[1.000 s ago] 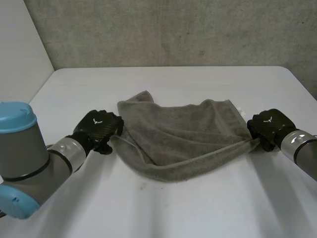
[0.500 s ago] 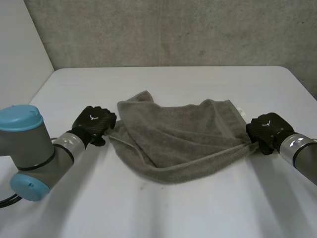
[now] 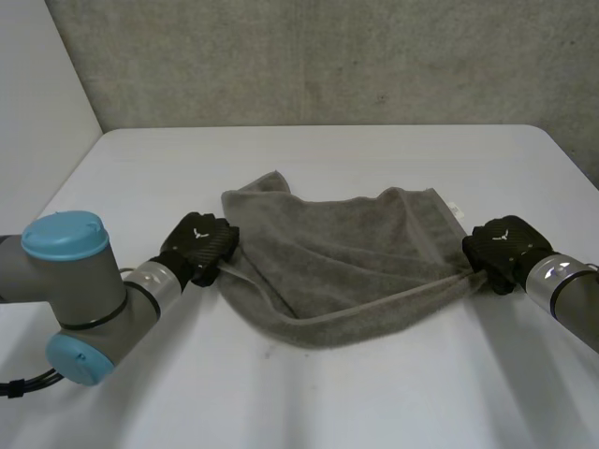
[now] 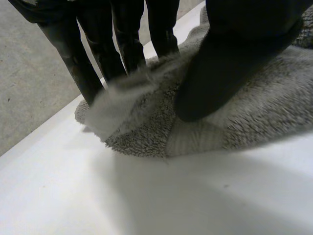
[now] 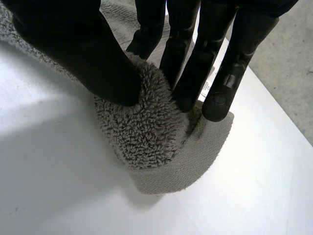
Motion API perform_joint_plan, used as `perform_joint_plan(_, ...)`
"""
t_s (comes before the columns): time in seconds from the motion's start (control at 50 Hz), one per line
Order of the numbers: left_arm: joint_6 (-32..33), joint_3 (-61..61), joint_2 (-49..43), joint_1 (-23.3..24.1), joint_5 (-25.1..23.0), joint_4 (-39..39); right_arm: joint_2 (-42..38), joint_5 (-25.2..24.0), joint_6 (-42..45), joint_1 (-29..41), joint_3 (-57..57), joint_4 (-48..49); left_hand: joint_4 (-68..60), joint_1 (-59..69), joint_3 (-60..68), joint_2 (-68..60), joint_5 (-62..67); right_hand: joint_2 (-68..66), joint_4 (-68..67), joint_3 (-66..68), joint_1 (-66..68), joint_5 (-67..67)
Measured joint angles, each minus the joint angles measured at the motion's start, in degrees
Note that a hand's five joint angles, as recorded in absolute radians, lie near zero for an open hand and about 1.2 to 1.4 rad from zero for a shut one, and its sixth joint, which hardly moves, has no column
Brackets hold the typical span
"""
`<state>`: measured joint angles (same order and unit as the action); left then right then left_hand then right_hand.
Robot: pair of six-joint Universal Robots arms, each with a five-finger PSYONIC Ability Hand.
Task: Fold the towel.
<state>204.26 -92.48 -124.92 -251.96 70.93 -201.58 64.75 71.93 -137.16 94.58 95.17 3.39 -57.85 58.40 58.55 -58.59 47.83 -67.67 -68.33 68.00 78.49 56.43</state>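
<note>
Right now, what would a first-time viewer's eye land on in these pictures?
A rumpled grey towel lies across the middle of the white table. The left hand pinches its edge at one end and the right hand pinches a corner at the other, so the cloth spans the space between the two black hands.

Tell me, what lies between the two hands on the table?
The crumpled grey towel spans the whole stretch, as the head view shows; the left hand pinches one end and the right hand the other.
</note>
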Motion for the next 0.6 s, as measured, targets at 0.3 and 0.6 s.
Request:
perform_joint_plan(0.3, 0.65, -0.13, 10.50, -0.16, 5.94, -1.42, 7.52, 0.28, -0.44, 0.01, -4.44, -4.68, -11.64, 9.40, 10.87, -10.79, 10.91, 0.00, 0.00, 0.00, 0.00, 0.00)
perform_joint_plan(0.6, -1.21, 5.78, 40.01, -2.15, 7.18, 10.34, 22.49, -0.56, -3.99, -0.17, -31.17, -27.58, -11.87, 9.64, 11.06, -10.99, 10.97, 0.00, -0.02, 0.00, 0.01, 0.00)
